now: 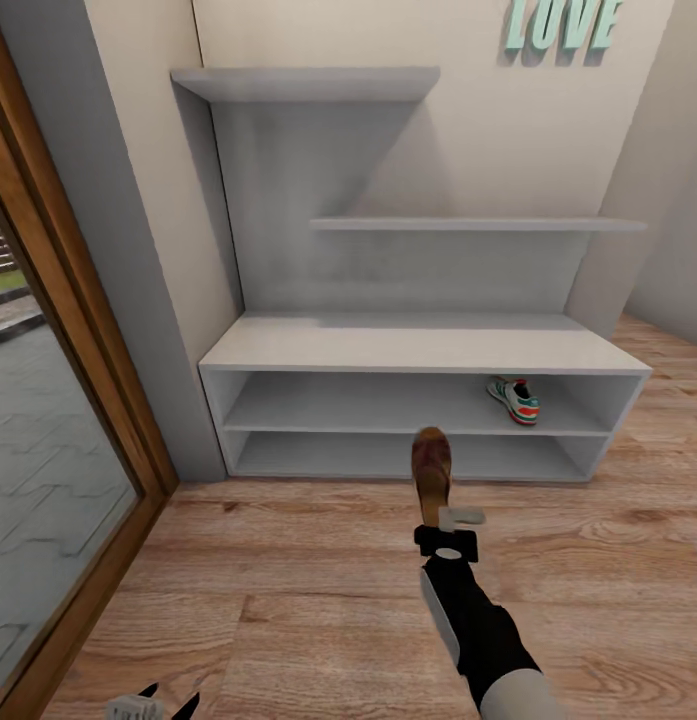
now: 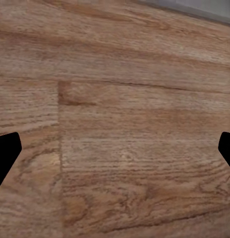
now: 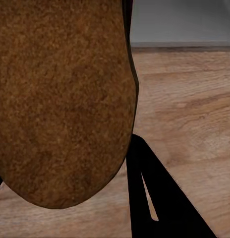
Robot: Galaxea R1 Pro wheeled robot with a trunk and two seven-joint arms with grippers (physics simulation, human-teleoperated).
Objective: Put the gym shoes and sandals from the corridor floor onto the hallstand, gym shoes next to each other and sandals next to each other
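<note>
One gym shoe and one sandal are in view. The gym shoe, cream-white with green stripes and red-orange accents, sits on the upper open shelf tier of the hallstand, toward the right end of that tier, near the right side wall. The lower tier beneath it holds nothing visible. Above the bench top, two grey wall shelves are staggered, and mint "LOVE" letters are fixed to the wall near the upper right.

The sandal is off the corridor floor, held out in front of the middle of the hallstand's front edge by the right gripper. It extends forward from the fingers toward the shelf tiers, its far end level with the lower tier in the head view. In the right wrist view the tan-brown sole of the sandal lies right against one dark finger, so the fingers pinch the sandal at its near end. The gym shoe is well apart from these fingers, to the right and farther in.

The left gripper hangs low over the floor near the glass door. In the left wrist view its two fingers stand wide apart with only bare planks between them.
</note>
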